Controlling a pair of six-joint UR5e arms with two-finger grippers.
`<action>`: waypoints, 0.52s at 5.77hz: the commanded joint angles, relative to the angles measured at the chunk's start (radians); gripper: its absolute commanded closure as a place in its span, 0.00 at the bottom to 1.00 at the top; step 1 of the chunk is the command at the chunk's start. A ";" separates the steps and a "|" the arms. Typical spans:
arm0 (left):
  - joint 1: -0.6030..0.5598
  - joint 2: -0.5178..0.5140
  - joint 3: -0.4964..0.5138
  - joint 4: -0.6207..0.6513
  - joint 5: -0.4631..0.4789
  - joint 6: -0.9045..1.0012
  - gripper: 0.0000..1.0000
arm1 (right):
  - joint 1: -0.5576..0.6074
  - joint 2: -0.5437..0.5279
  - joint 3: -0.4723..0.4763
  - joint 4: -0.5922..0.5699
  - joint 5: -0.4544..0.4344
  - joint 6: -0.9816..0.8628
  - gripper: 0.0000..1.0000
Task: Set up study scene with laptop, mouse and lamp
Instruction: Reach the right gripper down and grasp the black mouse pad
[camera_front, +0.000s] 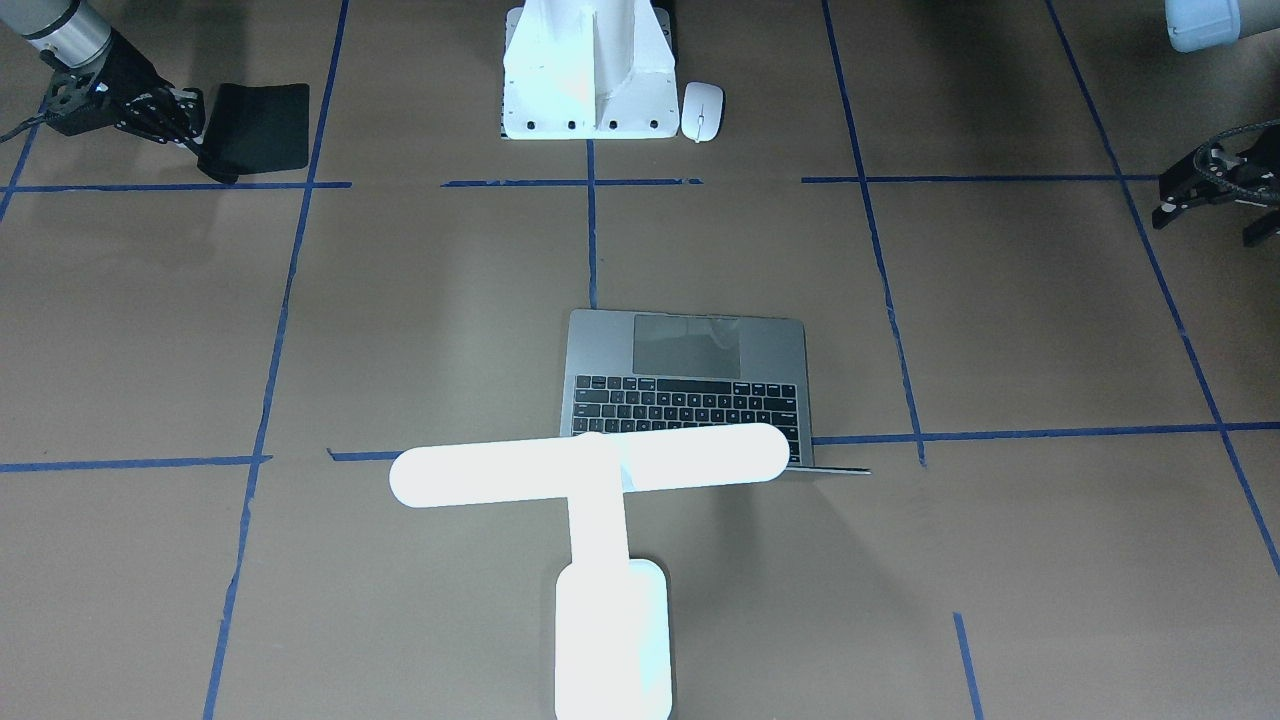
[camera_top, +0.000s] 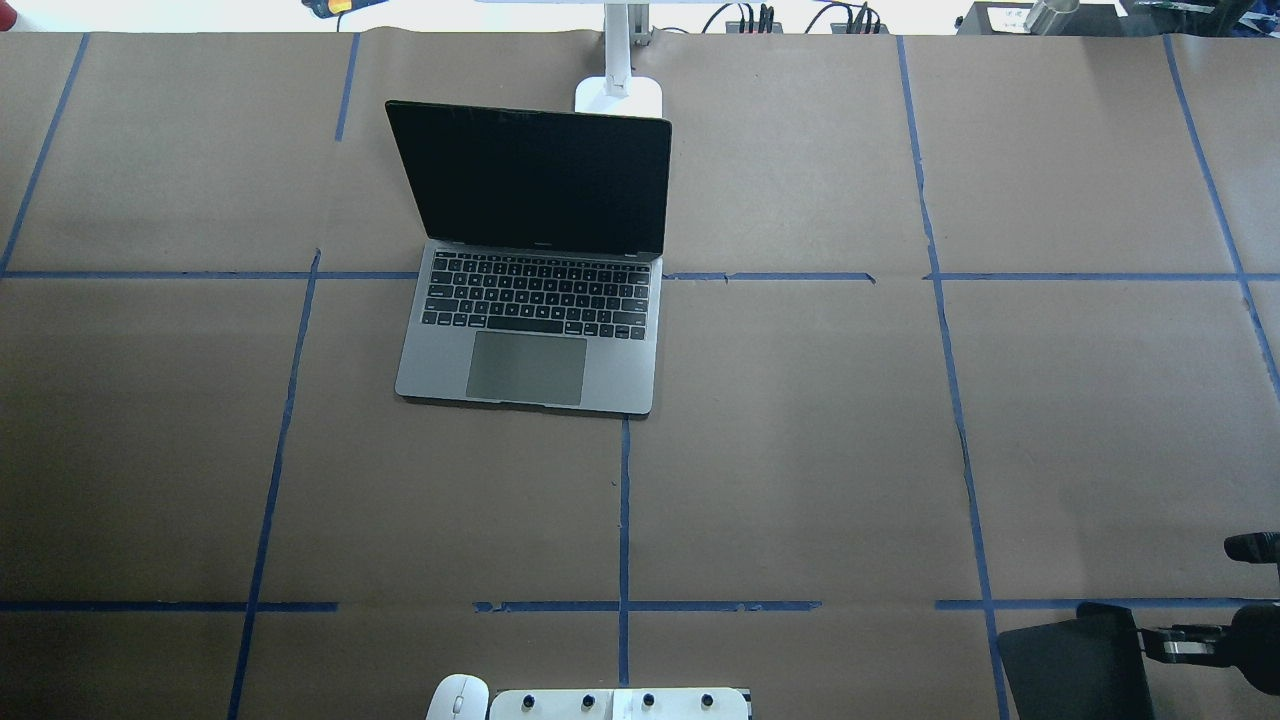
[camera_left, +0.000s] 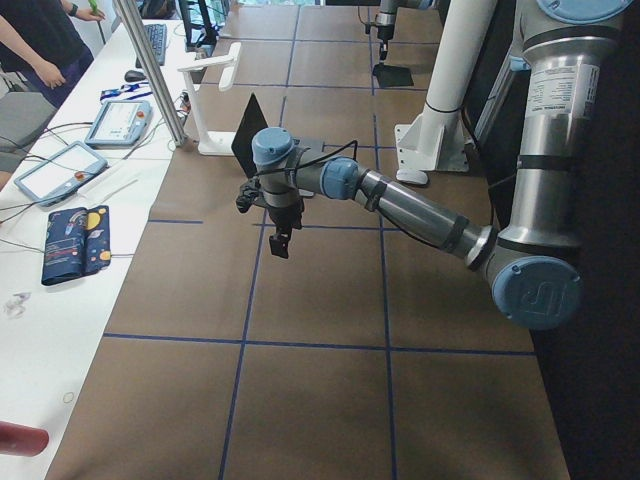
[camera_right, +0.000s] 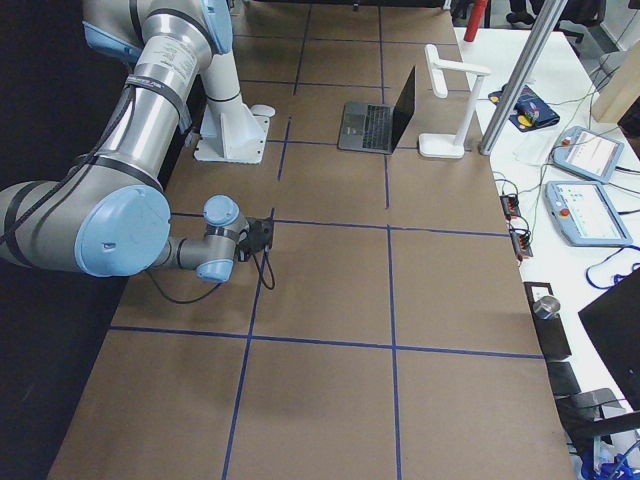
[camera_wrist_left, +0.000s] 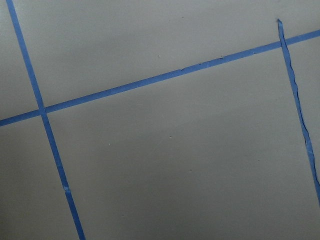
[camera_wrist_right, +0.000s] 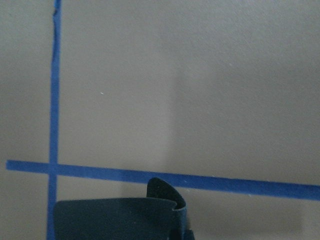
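The grey laptop (camera_front: 690, 385) (camera_top: 530, 330) stands open at the table's middle, screen dark. The glowing white lamp (camera_front: 590, 470) stands just behind it, its base (camera_top: 618, 92) at the far edge. The white mouse (camera_front: 702, 110) (camera_top: 458, 697) lies beside the white bolted pedestal (camera_front: 585, 80). My right gripper (camera_front: 190, 125) (camera_top: 1180, 640) is shut on the edge of a black mat (camera_front: 260, 125) (camera_top: 1070, 660) low at the near right of the table. My left gripper (camera_front: 1205, 225) hangs above bare table far to my left, its jaws apart and empty.
Brown paper with blue tape lines (camera_top: 625, 500) covers the table. The pedestal plate (camera_top: 620, 703) sits at the near edge centre. A side bench with tablets (camera_right: 585, 155) and cables runs beyond the far edge. A metal post (camera_right: 520, 90) rises near the lamp.
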 joint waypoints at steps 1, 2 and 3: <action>-0.001 -0.002 -0.001 0.000 0.000 0.000 0.00 | 0.120 0.094 0.022 0.001 -0.001 -0.002 1.00; -0.001 -0.002 -0.004 0.000 -0.002 0.000 0.00 | 0.171 0.166 0.013 0.000 0.006 -0.002 1.00; -0.001 -0.002 -0.012 0.002 -0.002 0.000 0.00 | 0.217 0.241 -0.038 -0.008 0.009 -0.002 1.00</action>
